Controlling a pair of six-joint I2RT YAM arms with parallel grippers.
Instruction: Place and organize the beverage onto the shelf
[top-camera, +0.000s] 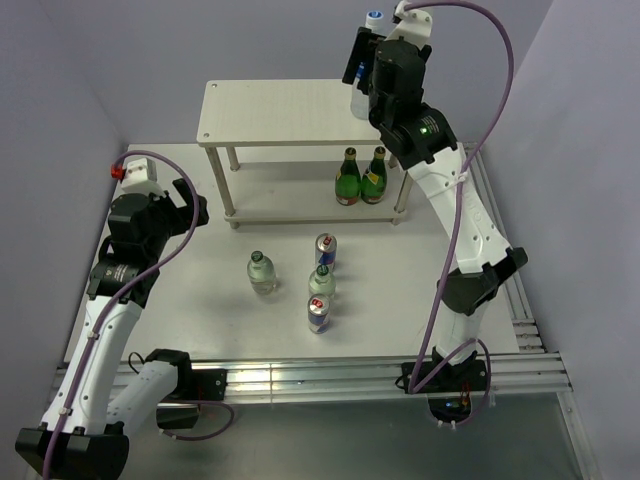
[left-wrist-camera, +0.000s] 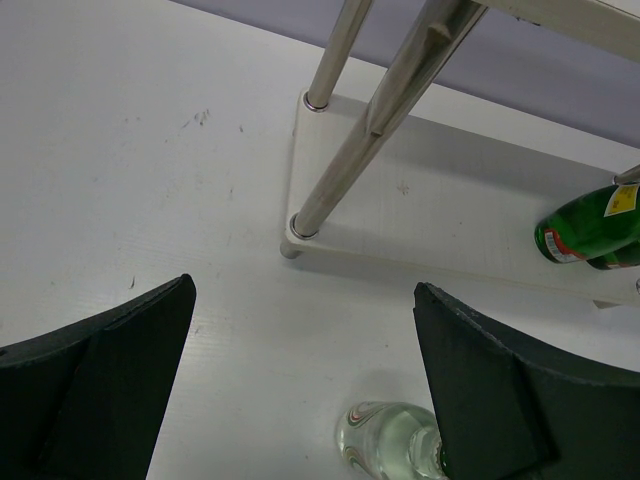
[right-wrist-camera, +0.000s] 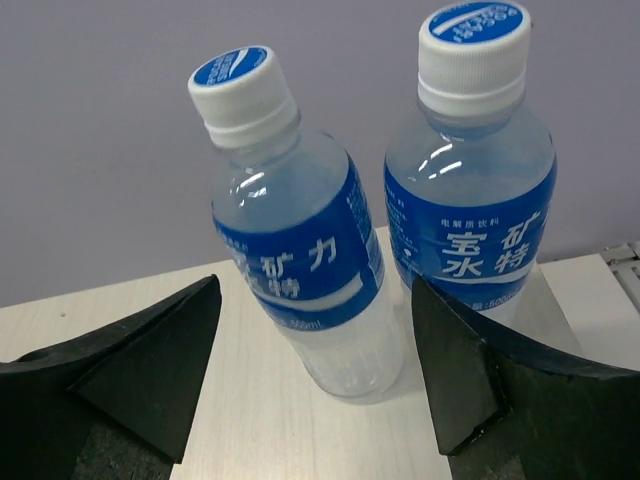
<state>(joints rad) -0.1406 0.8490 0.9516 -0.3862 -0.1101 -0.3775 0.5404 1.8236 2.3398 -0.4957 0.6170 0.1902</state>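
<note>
On the shelf's upper board (right-wrist-camera: 250, 400) stand two clear bottles with blue labels. The left bottle (right-wrist-camera: 300, 270) stands between the fingers of my right gripper (right-wrist-camera: 315, 295), which is open and clear of it on both sides. The right bottle (right-wrist-camera: 478, 220) stands just behind the right finger. From above, that gripper (top-camera: 362, 70) is at the right end of the shelf (top-camera: 270, 110); a blue cap (top-camera: 374, 18) shows over it. My left gripper (left-wrist-camera: 304, 290) hangs open and holds nothing, above the table near a short clear bottle (left-wrist-camera: 395, 440) and the shelf's left legs (left-wrist-camera: 330, 190).
Two dark green bottles (top-camera: 360, 177) stand on the lower board (left-wrist-camera: 450, 210). On the table in front of the shelf stand two clear green-capped bottles (top-camera: 261, 272) (top-camera: 321, 283) and two slim cans (top-camera: 325, 251) (top-camera: 318, 314). A metal rail (top-camera: 330, 375) runs along the near edge.
</note>
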